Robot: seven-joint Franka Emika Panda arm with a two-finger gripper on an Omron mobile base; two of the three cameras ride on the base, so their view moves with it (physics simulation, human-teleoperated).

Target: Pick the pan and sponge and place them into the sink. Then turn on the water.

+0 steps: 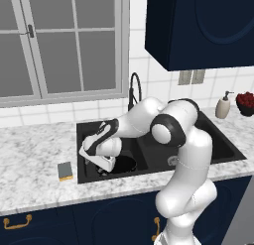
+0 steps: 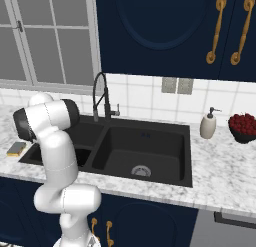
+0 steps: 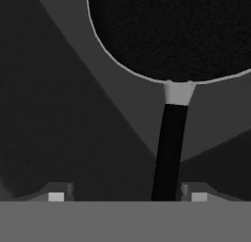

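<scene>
The end effector (image 3: 127,196) stands wide open, gripping nothing; the pan (image 3: 176,35) lies ahead in the sink (image 1: 218,140), its handle between the fingers.

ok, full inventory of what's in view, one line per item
pan: 1, black, in the sink's left basin
sponge: 1, grey-blue over yellow, counter left of the sink
sink: 1, black double basin, set in marble counter
faucet: 1, black gooseneck, behind the sink
soap dispenser: 1, beige, right of the sink
bowl of red fruit: 1, dark, far right
window: 1, grey frame
gripper: 1, jaws open astride the pan handle
</scene>
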